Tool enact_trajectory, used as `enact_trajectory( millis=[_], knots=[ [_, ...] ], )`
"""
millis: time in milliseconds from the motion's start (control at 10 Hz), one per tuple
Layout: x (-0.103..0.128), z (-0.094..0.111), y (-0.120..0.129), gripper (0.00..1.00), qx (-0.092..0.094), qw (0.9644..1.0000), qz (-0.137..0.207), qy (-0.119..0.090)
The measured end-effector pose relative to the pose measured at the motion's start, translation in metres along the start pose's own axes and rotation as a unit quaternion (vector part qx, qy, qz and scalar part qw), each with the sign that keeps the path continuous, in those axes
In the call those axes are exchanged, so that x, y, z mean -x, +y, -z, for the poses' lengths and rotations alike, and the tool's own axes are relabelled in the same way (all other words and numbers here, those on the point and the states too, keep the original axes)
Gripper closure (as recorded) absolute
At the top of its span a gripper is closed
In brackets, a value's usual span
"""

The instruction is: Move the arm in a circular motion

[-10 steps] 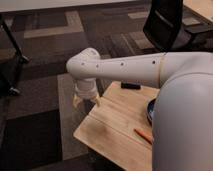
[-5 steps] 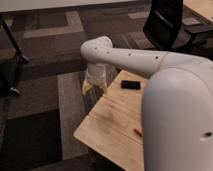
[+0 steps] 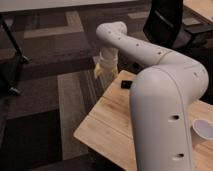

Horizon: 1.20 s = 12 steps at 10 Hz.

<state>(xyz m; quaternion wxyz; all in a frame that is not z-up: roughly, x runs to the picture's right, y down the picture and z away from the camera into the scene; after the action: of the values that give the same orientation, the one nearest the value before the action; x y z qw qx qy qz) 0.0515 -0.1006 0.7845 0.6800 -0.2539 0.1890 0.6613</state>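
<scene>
Now: my thick white jointed arm [image 3: 150,55] has swept further along its arc. The tan-tipped pincer [image 3: 105,70] hangs just off the pale wooden surface's [image 3: 107,125] far-left edge. The pincer is part open. Circle judged under way, not complete.

Smooth white plastic arm [image 3: 150,54], its tan gripper [image 3: 106,69] beside a matt wooden table [image 3: 107,125] (pale grain)

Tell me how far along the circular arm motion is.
Done: over the last second the arm has swung right and farther out along the edge of the wooden table. In hand: its claw hangs off the table's far-left edge, near the black object. Left: closing the loop; no full circle shows yet.
</scene>
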Motion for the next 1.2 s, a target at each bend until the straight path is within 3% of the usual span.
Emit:
enact_trajectory(
  millis=[100,300,400,600,700,800,900,1100,1200],
  knots=[
    [0.003,0.027,-0.034,0.35,-0.016,0.9993,-0.03,-0.018],
    [-0.007,0.054,-0.081,0.35,-0.035,0.9959,-0.076,-0.033],
    [-0.022,0.073,-0.122,0.35,-0.046,0.9914,-0.112,-0.049],
    [-0.048,0.09,-0.169,0.35,-0.052,0.9848,-0.153,-0.064],
    [-0.09,0.104,-0.217,0.35,-0.058,0.9756,-0.198,-0.075],
    [-0.105,0.107,-0.23,0.35,-0.059,0.9725,-0.211,-0.077],
    [-0.148,0.112,-0.261,0.35,-0.064,0.9639,-0.245,-0.082],
    [-0.21,0.115,-0.288,0.35,-0.076,0.9539,-0.278,-0.082],
    [-0.254,0.108,-0.291,0.35,-0.086,0.9511,-0.288,-0.07]
  ],
)
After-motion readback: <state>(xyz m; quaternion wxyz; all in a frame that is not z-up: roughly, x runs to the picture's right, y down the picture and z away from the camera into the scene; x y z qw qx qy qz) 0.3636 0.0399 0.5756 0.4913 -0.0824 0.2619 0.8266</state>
